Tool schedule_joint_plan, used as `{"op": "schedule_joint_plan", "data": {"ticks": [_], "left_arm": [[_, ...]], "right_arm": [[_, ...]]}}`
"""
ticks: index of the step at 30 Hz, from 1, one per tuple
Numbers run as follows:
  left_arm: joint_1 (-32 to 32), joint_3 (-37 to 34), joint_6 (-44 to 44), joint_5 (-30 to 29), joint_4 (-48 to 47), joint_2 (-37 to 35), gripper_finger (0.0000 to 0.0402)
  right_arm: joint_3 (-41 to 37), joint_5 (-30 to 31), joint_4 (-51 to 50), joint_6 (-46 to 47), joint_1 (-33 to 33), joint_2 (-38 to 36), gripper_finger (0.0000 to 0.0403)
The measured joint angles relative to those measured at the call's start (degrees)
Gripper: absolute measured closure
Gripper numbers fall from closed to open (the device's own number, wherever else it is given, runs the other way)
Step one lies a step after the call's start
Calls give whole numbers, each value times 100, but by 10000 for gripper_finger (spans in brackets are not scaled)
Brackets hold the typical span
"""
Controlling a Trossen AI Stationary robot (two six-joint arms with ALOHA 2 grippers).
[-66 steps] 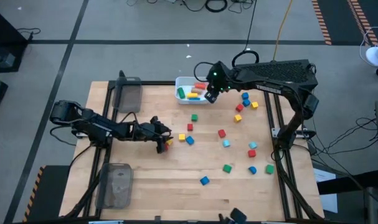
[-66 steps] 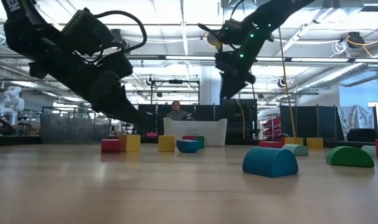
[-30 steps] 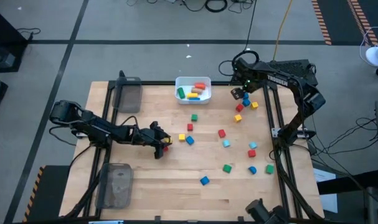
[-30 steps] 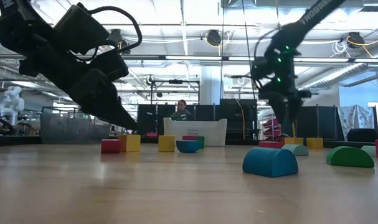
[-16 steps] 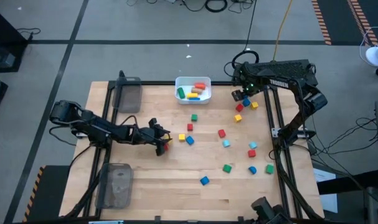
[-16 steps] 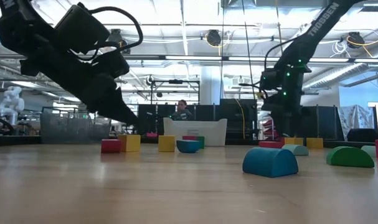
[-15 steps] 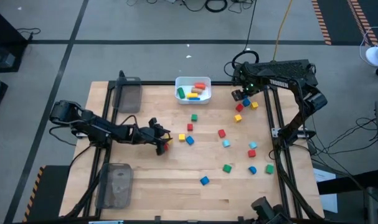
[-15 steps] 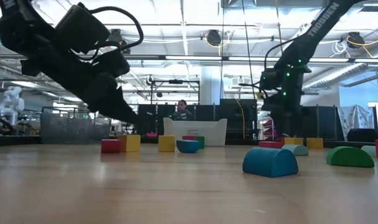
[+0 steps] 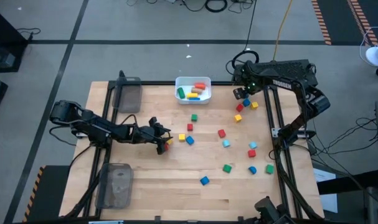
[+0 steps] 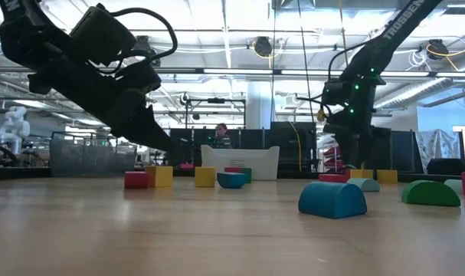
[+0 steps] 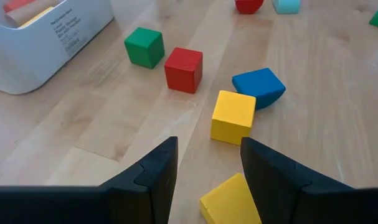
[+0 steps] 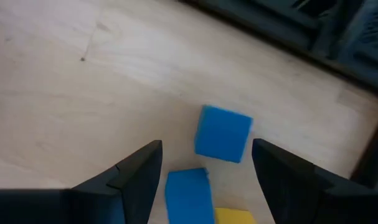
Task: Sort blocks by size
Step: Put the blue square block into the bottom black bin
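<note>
Right gripper (image 9: pixel 240 94) hovers beside white bin (image 9: pixel 184 83) holding several blocks (image 9: pixel 195 91).

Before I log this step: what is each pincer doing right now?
Left pincer: open, empty, over a yellow block.
Right pincer: open, empty, above two blue blocks.

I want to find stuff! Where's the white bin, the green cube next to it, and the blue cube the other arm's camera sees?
white bin (image 9: pixel 179 93): high view, at the table's far edge.
green cube (image 11: pixel 144 47): left wrist view, front face.
blue cube (image 12: pixel 222 133): right wrist view, top face.
</note>
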Motion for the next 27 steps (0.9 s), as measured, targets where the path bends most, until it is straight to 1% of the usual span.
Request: {"op": "schedule_joint_plan", "data": {"ticks": [16,20,27], "left_arm": [[0,0,-44,0,23,0,224],[0,0,-42,0,23,0,224],[0,0,-35,0,23,0,224]], "right_arm": [[4,-27,207,315,-72,346,166],[4,-27,276,404,-72,366,180],[4,-29,250,447,-98,446,217]]}}
